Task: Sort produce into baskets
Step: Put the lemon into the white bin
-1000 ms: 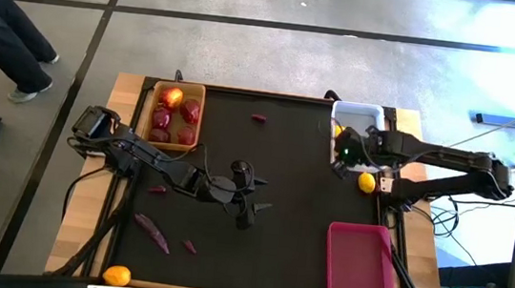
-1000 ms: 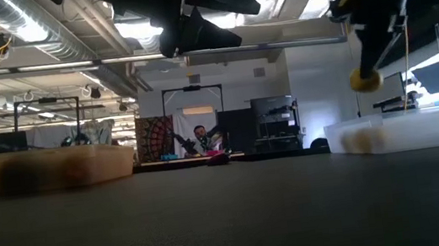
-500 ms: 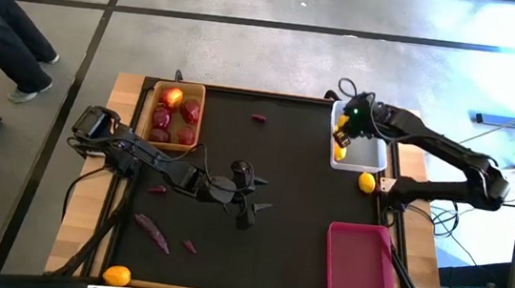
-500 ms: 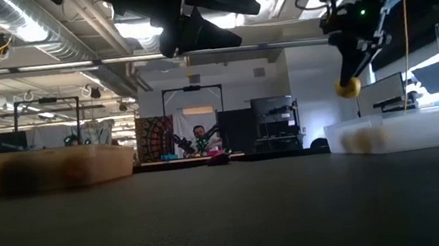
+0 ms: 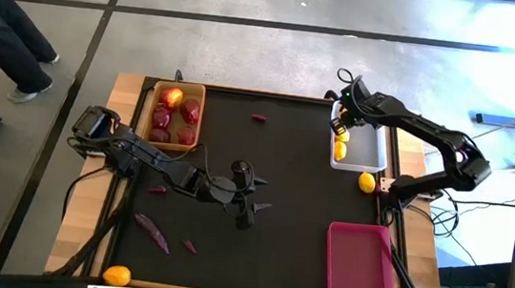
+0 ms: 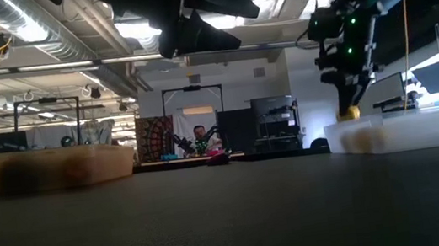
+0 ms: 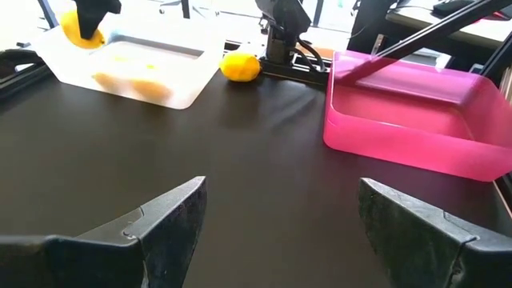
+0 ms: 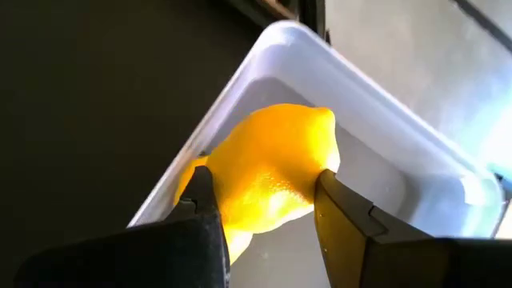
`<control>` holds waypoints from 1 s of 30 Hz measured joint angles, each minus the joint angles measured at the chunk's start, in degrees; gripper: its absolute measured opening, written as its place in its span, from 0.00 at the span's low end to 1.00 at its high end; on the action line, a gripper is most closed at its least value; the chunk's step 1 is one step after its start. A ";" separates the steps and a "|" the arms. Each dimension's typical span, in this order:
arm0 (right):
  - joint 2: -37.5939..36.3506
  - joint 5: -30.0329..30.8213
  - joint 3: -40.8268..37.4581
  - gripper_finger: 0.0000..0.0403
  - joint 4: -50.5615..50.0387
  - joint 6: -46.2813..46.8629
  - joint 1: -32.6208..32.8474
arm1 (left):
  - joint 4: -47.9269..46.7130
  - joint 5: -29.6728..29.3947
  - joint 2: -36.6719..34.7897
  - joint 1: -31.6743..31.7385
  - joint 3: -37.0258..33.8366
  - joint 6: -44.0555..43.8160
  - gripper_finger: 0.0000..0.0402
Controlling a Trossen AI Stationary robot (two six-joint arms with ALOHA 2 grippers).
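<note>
Right claw [image 5: 341,130] hangs over the white basket [image 5: 368,152] at the far right of the table [image 5: 273,174], clamped on a yellow lemon [image 8: 268,172]; both fingers press its sides. In the low view the same lemon [image 6: 348,113] sits just above the basket's rim. A second lemon [image 5: 339,152] lies inside the white basket, near its left wall. Another lemon [image 5: 367,182] rests on the table just outside the basket, on its near side (beside the right arm's base).

Left claw [image 7: 280,232] hovers over the middle of the table, fingers wide apart, holding nothing. From its wrist view the pink basket [image 7: 416,120] stands ahead of it, with the white basket and the loose lemon farther off.

The wooden basket [image 5: 174,114] sits at the far left of the table and holds dark red round fruits [image 5: 161,120] plus one brighter orange-red fruit [image 5: 172,97]. The pink basket is at the near right and looks to have nothing in it.

Loose on the table: a small dark red piece [image 5: 259,118] near the far edge, a long purple piece [image 5: 152,232] and a smaller one [image 5: 189,246] at the near left, another small piece [image 5: 157,189] next to the left arm. An orange fruit [image 5: 116,275] lies at the near left corner, on the wooden border.

A person's legs [image 5: 1,31] show on the floor off the far left.
</note>
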 joint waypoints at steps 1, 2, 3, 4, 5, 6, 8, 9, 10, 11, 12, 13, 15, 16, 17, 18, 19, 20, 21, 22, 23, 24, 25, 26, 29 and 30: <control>0.93 -0.01 0.00 0.24 0.18 -0.02 -0.33 | -0.05 -0.02 0.00 0.02 0.00 0.00 0.79; 1.86 -0.11 0.00 0.24 0.36 -0.02 -0.52 | -0.19 -0.01 0.00 0.01 0.00 0.00 0.79; 2.68 -0.15 0.00 0.24 0.37 -0.03 -0.52 | -0.36 -0.01 0.00 0.00 0.00 0.00 0.79; 3.48 -0.12 0.00 0.24 0.39 -0.03 -0.52 | -0.40 0.00 0.00 0.00 0.00 -0.03 0.79; 4.15 -0.14 0.00 0.24 0.45 -0.05 -0.52 | -0.43 -0.02 0.00 0.01 0.00 -0.22 0.79; 4.73 -0.14 0.00 0.24 0.64 -0.06 -0.52 | -0.45 -0.02 0.00 0.02 0.00 -0.27 0.79; 5.81 -0.14 0.00 0.24 1.64 -0.06 -0.41 | -0.45 -0.02 0.00 0.00 0.00 -0.31 0.79; 6.29 -0.14 0.00 0.24 1.88 -0.06 -0.41 | -0.45 -0.01 0.00 0.00 0.00 -0.31 0.79; 6.64 -0.14 0.00 0.25 2.08 -0.07 -0.40 | -0.47 0.01 0.00 0.00 0.00 -0.31 0.79; 6.91 -0.15 0.00 0.26 2.40 -0.06 -0.39 | -0.46 -0.02 0.01 0.00 0.00 -0.31 0.79; 7.16 -0.14 0.00 0.28 2.59 -0.06 -0.37 | -0.45 -0.01 0.00 0.00 0.00 -0.31 0.79; 7.31 -0.15 0.00 0.30 2.56 -0.06 -0.37 | -0.46 -0.01 0.00 0.00 0.00 -0.31 0.79; 7.43 -0.12 0.00 0.36 2.46 -0.08 -0.37 | -0.76 0.00 0.00 0.00 0.00 -0.31 0.79; 7.43 -0.12 0.00 0.39 2.49 -0.08 -0.37 | -0.78 -0.02 0.01 0.01 0.00 -0.31 0.79; 7.43 -0.12 0.00 0.42 2.51 -0.07 -0.37 | -0.78 -0.02 0.00 0.02 0.00 -0.31 0.79; 7.43 -0.14 0.00 0.45 2.44 -0.08 -0.37 | -0.78 -0.01 0.00 0.00 0.00 -0.31 0.79; 7.43 -0.14 0.00 0.48 2.23 -0.30 -0.37 | -0.78 -0.01 0.00 0.00 0.00 -0.31 0.79; 7.43 -0.10 0.00 0.50 2.03 -1.05 -0.37 | -0.76 0.01 0.00 0.00 0.00 -0.31 0.79; 7.43 0.07 0.00 0.52 1.91 -1.57 -0.37 | -0.78 -0.01 0.00 0.00 0.00 -0.31 0.79; 7.43 0.16 0.00 0.54 1.86 -1.75 -0.37 | -0.77 0.01 0.00 0.00 0.00 -0.31 0.79; 7.43 0.29 0.00 0.55 1.90 -1.78 -0.37 | -0.75 -0.02 0.00 0.00 0.00 -0.31 0.79; 7.43 0.43 0.00 0.56 1.96 -1.78 -0.37 | -0.75 -0.02 0.00 0.00 0.00 -0.31 0.79; 7.34 0.46 0.00 0.57 1.93 -1.80 -0.37 | -0.75 -0.01 0.00 0.02 0.00 -0.31 0.79; 7.10 0.47 -0.01 0.57 1.80 -1.98 -0.37 | -0.75 -0.02 0.00 0.00 0.00 -0.31 0.79; 5.18 0.47 -0.02 0.57 0.72 -2.78 -0.35 | -0.75 -0.01 0.01 0.02 0.00 -0.29 0.79; 4.39 0.47 -0.02 0.57 0.16 -2.80 -0.35 | -0.75 -0.01 0.00 0.01 0.00 -0.24 0.79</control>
